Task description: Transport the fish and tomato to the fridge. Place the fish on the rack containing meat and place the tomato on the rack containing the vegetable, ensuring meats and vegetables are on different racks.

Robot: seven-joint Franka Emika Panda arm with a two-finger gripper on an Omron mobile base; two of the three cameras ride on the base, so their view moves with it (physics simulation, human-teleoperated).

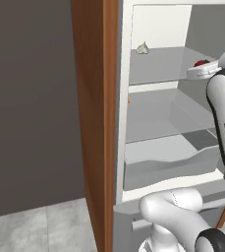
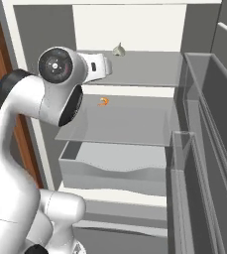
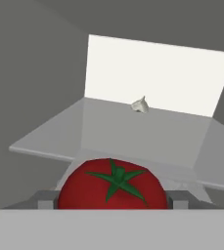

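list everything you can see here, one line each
tomato: 1, red with green stem, held between the tool's fingers at the front edge of the top shelf
garlic-like bulb: 1, whitish, back of top shelf
shrimp: 1, orange, on middle shelf
drawer: 1, grey, under the shelves
fridge: 1, white-grey inside, brown wood side panel
tool: 1, dark fingertips, shut on the tomato
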